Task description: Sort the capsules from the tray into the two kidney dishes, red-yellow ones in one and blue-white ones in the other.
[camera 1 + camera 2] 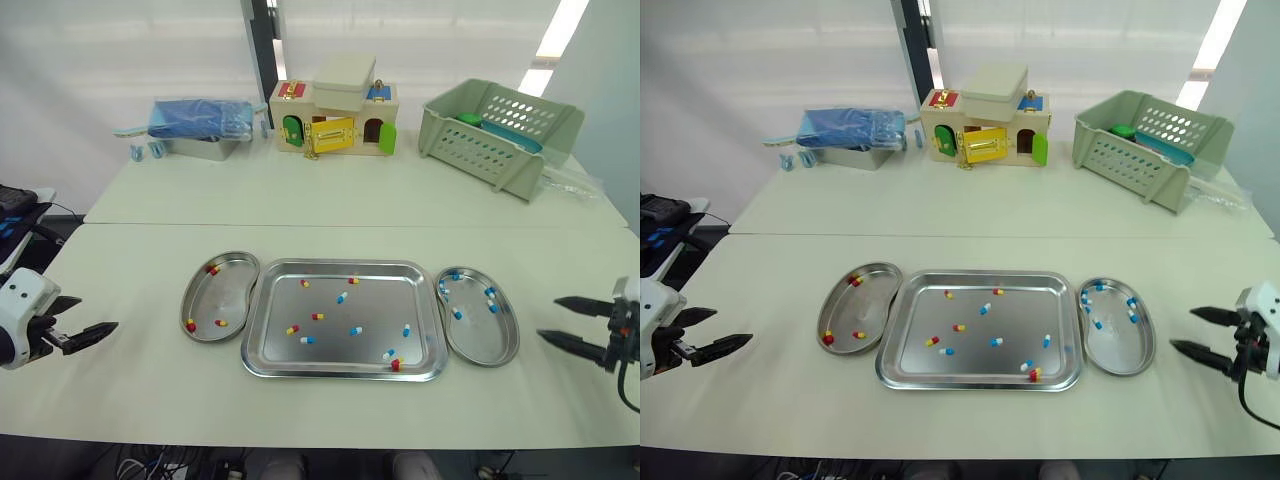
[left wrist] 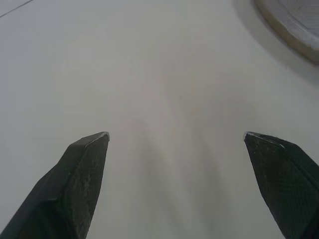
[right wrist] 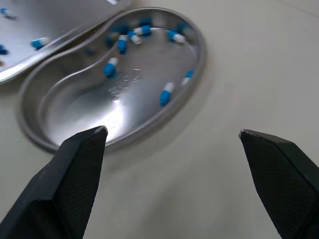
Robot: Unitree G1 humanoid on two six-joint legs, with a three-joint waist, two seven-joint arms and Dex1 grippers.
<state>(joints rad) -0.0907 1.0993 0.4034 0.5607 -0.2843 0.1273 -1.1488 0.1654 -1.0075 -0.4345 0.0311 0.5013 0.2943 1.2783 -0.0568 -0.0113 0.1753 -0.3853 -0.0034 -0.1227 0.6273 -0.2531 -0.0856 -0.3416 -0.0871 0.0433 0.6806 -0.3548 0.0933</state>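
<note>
A steel tray (image 1: 262, 342) in the table's middle holds several red-yellow capsules (image 1: 317, 317) and blue-white capsules (image 1: 355, 331). The left kidney dish (image 1: 204, 310) holds three red-yellow capsules (image 1: 190, 326). The right kidney dish (image 1: 489, 345) holds several blue-white capsules (image 3: 110, 66). My left gripper (image 1: 86, 318) hovers open over bare table, well left of the left dish, with nothing between its fingers. To the right of the right dish (image 3: 65, 107) my right gripper (image 1: 562, 321) is open and empty too.
Along the table's back stand a blue-wrapped bundle in a steel box (image 1: 200, 124), a wooden toy house with coloured doors (image 1: 334, 118) and a green plastic basket (image 1: 497, 133). A seam between two tabletops runs across behind the tray.
</note>
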